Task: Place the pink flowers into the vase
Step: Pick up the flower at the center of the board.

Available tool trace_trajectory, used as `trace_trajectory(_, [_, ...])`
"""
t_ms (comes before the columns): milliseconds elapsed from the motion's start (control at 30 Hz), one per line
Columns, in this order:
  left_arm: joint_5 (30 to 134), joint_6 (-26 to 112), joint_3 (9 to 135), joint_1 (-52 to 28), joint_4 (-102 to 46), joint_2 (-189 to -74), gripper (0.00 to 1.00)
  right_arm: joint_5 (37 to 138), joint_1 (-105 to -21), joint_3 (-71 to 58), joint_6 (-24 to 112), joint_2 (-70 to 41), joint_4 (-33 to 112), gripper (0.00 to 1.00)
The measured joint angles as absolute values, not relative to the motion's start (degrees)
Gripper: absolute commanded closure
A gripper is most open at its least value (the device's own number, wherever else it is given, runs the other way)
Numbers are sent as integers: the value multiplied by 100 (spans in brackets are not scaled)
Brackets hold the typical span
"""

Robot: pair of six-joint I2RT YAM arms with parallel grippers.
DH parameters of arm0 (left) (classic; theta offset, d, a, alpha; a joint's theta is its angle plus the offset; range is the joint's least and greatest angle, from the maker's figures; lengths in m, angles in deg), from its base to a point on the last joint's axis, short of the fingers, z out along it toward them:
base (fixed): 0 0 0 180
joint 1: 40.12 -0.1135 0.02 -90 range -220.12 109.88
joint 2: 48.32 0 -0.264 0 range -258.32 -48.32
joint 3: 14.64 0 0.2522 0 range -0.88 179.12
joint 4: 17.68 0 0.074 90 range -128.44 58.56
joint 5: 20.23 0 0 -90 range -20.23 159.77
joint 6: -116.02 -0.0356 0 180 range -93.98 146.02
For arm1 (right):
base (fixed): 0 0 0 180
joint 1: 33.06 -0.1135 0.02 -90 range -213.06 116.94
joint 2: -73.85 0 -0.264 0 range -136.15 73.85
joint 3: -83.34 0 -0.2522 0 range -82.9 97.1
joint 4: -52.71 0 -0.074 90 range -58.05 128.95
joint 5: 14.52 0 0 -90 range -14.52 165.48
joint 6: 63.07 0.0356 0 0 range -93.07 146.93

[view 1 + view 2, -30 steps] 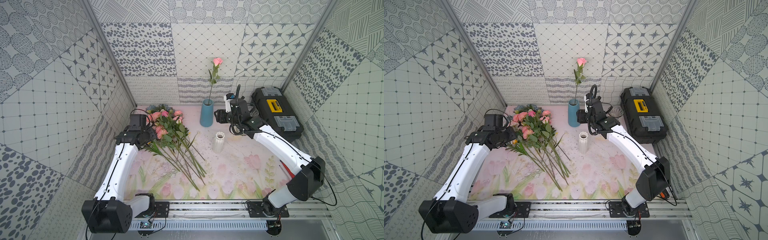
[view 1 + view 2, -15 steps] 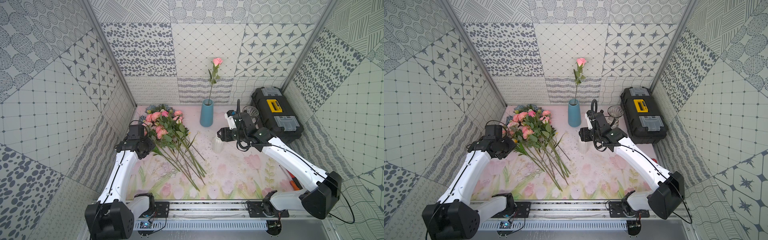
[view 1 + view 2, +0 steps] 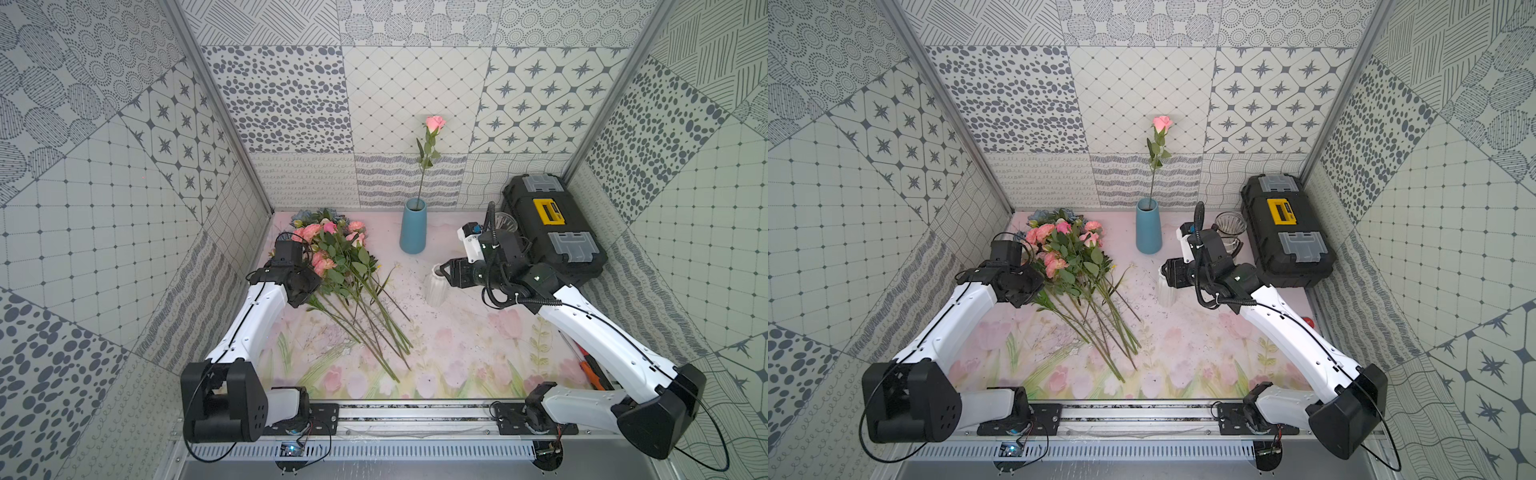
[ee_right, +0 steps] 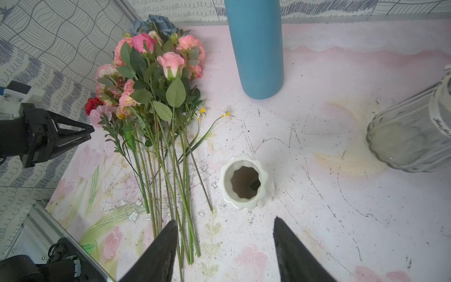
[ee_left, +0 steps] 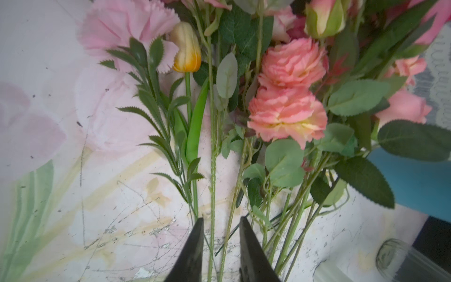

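Note:
The pink flowers [image 3: 332,257] [image 3: 1067,253] [image 4: 156,73] lie in a bunch on the mat's left, stems pointing toward the front. One pink rose [image 3: 435,122] stands in the blue vase [image 3: 412,228] [image 3: 1148,228] [image 4: 256,48] at the back. My left gripper [image 5: 220,219] [image 4: 91,133] is low at the bunch's left edge. Its jaws stand narrowly apart and empty over two thin green stems, below a salmon bloom [image 5: 288,114]. My right gripper [image 4: 225,219] [image 3: 444,272] is open and empty, hovering over a small white vase [image 4: 245,182].
A ribbed glass vase [image 4: 410,136] [image 3: 1230,224] and a black toolbox [image 3: 552,232] stand at the back right. Blue-grey flowers [image 4: 156,23], a red bloom [image 4: 91,105] and a yellow tulip [image 5: 185,48] are mixed into the bunch. An orange-handled tool [image 3: 592,374] lies by the right wall.
My left gripper has come down and forward along the bunch, and its jaws have narrowed above the stems. My right arm has pulled away from the blue vase to above the white vase.

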State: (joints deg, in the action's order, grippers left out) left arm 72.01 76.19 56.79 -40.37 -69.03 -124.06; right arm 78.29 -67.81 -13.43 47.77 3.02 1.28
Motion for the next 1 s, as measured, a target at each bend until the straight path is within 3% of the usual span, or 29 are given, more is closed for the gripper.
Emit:
trace_trajectory(233, [7313,7799,5889,-4137,-6367,-12983,80,7849,-6781,-1343,4790,352,126,37])
trace_trajectory(1000, [8028,8284,4151,-3440,-5001,-12904,80,7897,-6781,-1142,4867,350,-23,37])
